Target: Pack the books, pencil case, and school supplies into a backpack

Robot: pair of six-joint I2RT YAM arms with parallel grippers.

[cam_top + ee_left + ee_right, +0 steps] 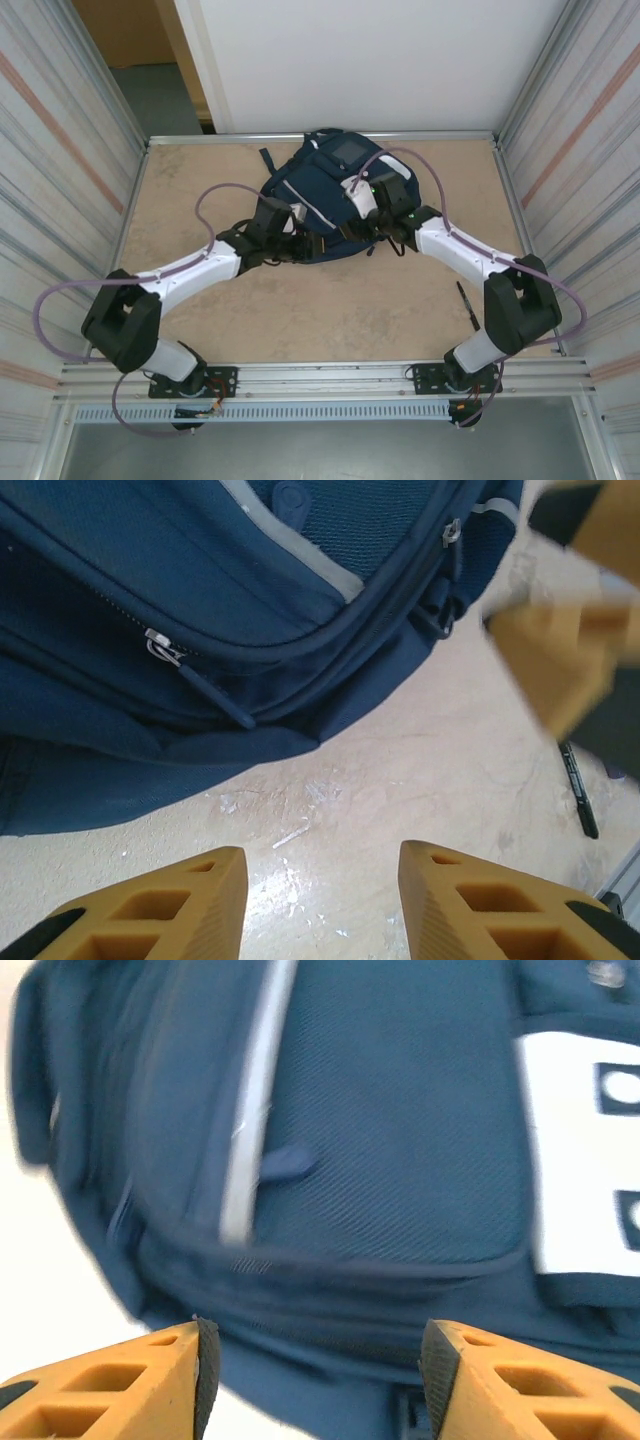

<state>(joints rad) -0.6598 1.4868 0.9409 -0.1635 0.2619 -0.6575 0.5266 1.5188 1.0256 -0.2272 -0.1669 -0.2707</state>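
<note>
The navy-blue backpack (pixel 318 185) lies at the back middle of the table, its zippers (pixel 163 648) drawn along the seams. My left gripper (pixel 320 865) is open over bare table just off the backpack's near edge (pixel 290 240), with nothing between its fingers. Over the backpack's right side, my right gripper (pixel 320 1340) is open (pixel 372 215), the navy fabric and a white stripe (pixel 250 1130) beyond its fingers. A thin dark pen (pixel 467 305) of the school supplies lies on the table by the right arm (pixel 580 792). The books and pencil case are out of view.
Corrugated metal walls (pixel 60 180) close in both sides, and a rail (pixel 320 375) runs along the near edge. My right gripper's yellow fingers (pixel 555 665) show in the left wrist view, close to the backpack's corner. A white buckle patch (pixel 580 1160) marks the backpack's front.
</note>
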